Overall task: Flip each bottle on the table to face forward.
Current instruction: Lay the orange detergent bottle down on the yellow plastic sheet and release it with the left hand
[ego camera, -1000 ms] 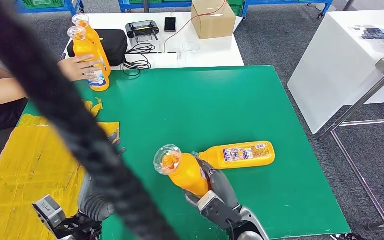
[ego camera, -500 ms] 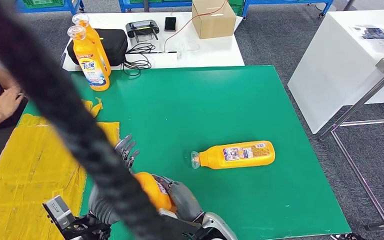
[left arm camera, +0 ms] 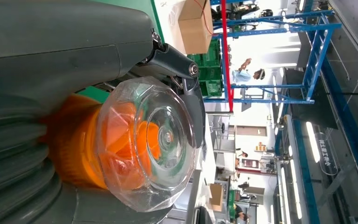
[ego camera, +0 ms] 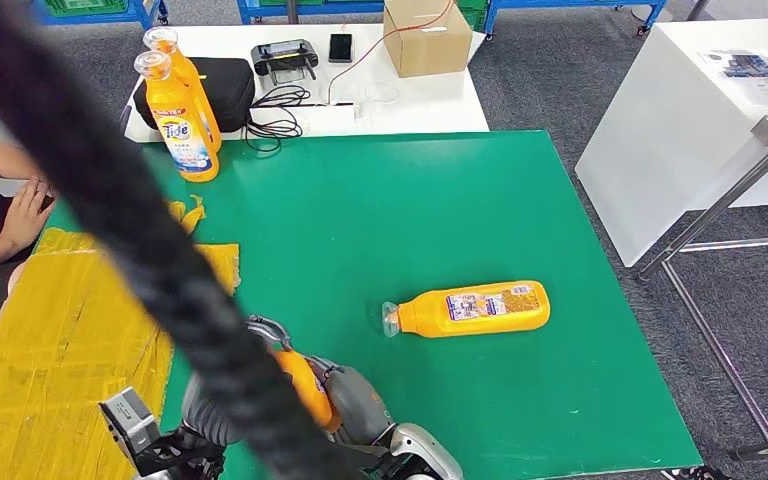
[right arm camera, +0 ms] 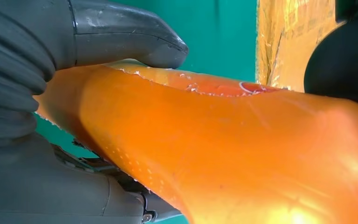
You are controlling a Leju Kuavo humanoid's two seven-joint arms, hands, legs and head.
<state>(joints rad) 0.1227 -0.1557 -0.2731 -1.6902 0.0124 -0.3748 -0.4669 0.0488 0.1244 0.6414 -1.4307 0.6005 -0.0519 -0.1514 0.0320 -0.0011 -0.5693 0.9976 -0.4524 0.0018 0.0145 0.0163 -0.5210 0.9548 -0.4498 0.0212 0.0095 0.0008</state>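
- Bottles: four orange ones. Two stand upright [ego camera: 173, 118] at the green table's [ego camera: 400, 210] far left corner, touching; one lies flat [ego camera: 470, 309] right of centre.
- The fourth, the held bottle [ego camera: 303, 385], sits at the near edge between both hands.
- Right hand [ego camera: 355, 400] wraps its body.
- Left hand [left arm camera: 51, 60] clasps it near the clear cap [left arm camera: 144, 140].

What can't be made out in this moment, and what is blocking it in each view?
- Held bottle, head view: mostly hidden behind the black cable; label side unknowable.
- Left hand and right hand: both on that bottle, yet the wrist views are too close to show the full grasp.
- Lying bottle: label print too small to read.
- Person: cut off by the head view's edge.
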